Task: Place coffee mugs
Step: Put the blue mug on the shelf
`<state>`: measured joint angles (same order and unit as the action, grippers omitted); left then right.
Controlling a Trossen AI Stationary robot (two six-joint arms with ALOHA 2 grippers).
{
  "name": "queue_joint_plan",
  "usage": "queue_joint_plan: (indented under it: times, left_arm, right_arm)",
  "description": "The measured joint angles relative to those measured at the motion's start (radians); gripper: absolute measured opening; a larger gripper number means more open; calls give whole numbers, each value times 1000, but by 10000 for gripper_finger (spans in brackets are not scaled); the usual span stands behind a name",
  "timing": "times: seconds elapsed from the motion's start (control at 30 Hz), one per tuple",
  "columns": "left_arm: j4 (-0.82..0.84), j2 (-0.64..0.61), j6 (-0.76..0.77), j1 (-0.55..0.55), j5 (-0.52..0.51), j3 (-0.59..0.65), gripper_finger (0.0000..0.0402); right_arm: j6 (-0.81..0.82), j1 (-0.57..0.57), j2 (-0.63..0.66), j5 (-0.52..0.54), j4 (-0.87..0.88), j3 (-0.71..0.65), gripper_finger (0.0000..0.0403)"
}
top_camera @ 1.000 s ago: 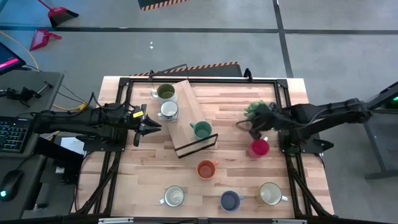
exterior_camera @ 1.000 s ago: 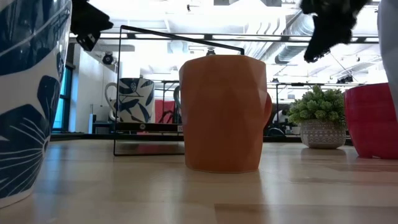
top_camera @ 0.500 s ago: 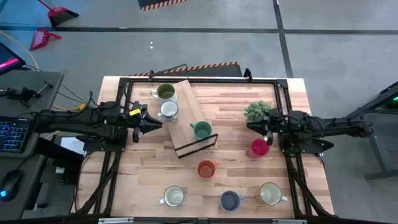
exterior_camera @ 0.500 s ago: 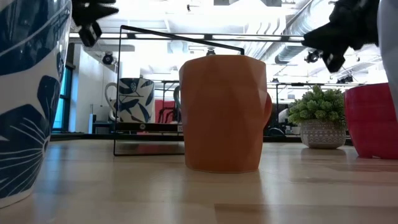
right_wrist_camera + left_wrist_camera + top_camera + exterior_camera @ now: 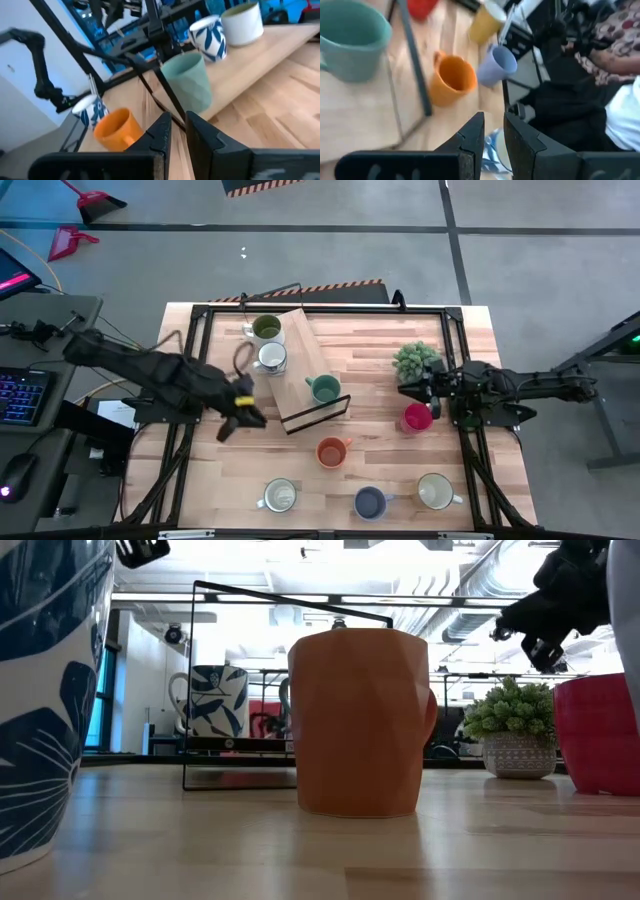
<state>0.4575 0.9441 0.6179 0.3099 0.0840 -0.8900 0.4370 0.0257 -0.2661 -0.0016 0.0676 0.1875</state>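
Reaching looks the step in hand: the left gripper (image 5: 243, 418), jaws nearly together and empty, hangs beside the wire rack (image 5: 312, 411). The right gripper (image 5: 416, 389), likewise nearly closed on nothing, hovers just by the red mug (image 5: 417, 418), which it would have to open for.

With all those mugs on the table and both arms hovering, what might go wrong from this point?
The right gripper hangs close above the red mug, right beside the potted plant; a careless descent might nudge the plant or tip the mug. The left gripper, fingers nearly together, sits by the corner of the wire rack; swinging toward the orange mug it could clip that frame and jolt the teal mug on the board.
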Motion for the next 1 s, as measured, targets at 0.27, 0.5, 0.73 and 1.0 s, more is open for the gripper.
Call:
queue_joint_plan:
  times: [0.27,0.5,0.73,1.0]
  left_arm:
    - [-16,174,304,108,65,-83,67]
    - [-13,276,632,188,185,-87,127]
    - [-14,376,765,217,188,-87,164]
    - [-94,467,772,197,233,-88,164]
  right_arm:
    - [0,0,0,-40,54,0,39]
    - [0,0,0,-54,89,0,39]
    - [-55,0,-1,-55,163,1,39]
    - [-49,0,-1,-55,210,1,39]
